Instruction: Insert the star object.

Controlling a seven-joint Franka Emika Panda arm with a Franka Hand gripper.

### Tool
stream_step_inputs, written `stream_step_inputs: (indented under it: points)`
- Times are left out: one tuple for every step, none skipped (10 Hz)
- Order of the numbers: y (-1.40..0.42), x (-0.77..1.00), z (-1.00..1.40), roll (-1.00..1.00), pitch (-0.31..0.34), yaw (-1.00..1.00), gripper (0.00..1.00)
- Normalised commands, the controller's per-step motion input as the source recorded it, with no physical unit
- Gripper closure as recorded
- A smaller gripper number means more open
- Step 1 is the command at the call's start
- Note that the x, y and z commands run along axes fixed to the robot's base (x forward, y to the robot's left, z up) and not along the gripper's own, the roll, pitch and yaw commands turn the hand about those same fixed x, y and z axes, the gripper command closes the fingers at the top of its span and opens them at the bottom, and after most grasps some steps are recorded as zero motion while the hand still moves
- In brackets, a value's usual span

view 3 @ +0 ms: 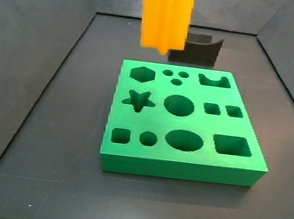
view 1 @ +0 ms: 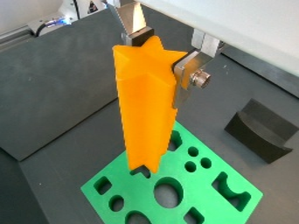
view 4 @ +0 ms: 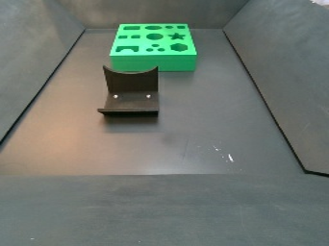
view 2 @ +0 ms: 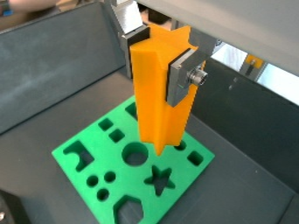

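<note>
Tool [view 1: 160, 59] closed on top of star object [view 1: 146, 105] — silver fingers [view 2: 184, 77] clamped both sides, seen in both wrist views. Held upright above green block [view 2: 117, 171], lower end clear of the holes — not in star-shaped hole [view 2: 162, 178]. Dk fixture [view 4: 129, 91] on surface [view 4: 167, 144], apart from block.

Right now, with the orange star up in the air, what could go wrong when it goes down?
1. The gripper holds the star object high above the green block; in a wrist view its lower end looks off to one side of the star hole, so it might hit the block's top instead.
2. If its points are not turned to match the hole, it could jam.
3. The fingers grip only the upper part, so a bump might tilt it.
</note>
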Motion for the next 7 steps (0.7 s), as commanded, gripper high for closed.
stream_step_inputs:
  points:
    - [0.40, -0.13, -1.00, 0.15, -0.064, 0.18, 1.00]
    - [0.10, -0.18, -0.90, 0.24, -0.060, 0.11, 1.00]
    - [-0.01, -0.09, -0.76, 0.20, -0.037, 0.00, 1.00]
    - [-0.15, -0.06, -0.66, 0.21, -0.004, 0.00, 1.00]
    - [-0.19, -0.06, -0.80, 0.14, -0.006, 0.02, 1.00]
    - [-0.24, -0.01, -0.59, 0.27, 0.000, 0.09, 1.00]
    - [-0.21, 0.00, -0.38, 0.25, 0.049, 0.05, 1.00]
